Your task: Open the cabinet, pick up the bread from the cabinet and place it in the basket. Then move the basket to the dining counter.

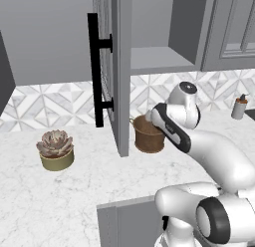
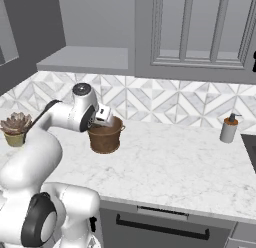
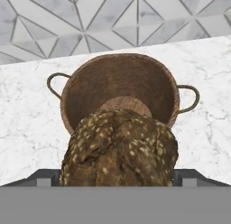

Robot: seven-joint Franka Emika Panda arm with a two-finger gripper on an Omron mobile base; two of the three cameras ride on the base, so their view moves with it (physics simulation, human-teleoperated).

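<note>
1. The bread [image 3: 119,148] is gripped between the widely spread jaws of the gripper [image 2: 106,115], just above the near rim of the basket [image 3: 118,87].
2. The basket is seen on the marble counter [image 2: 170,162], beside the open cabinet door [image 1: 118,71].

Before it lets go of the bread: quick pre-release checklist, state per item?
1. Grey wall cabinet door with the black bar handle is swung open: ok.
2. Seeded rounded brown bread is out of the cabinet and at the hand: ok.
3. Grip: bread fills the space between the widely spread fingers; contact itself is hidden: cannot tell.
4. Brown bucket-shaped basket with loop handles stands upright on the marble counter: ok.
5. Basket interior free of other items: ok.
6. Bread centred over the basket mouth: hand view shows it at the near rim: cannot tell.
</note>
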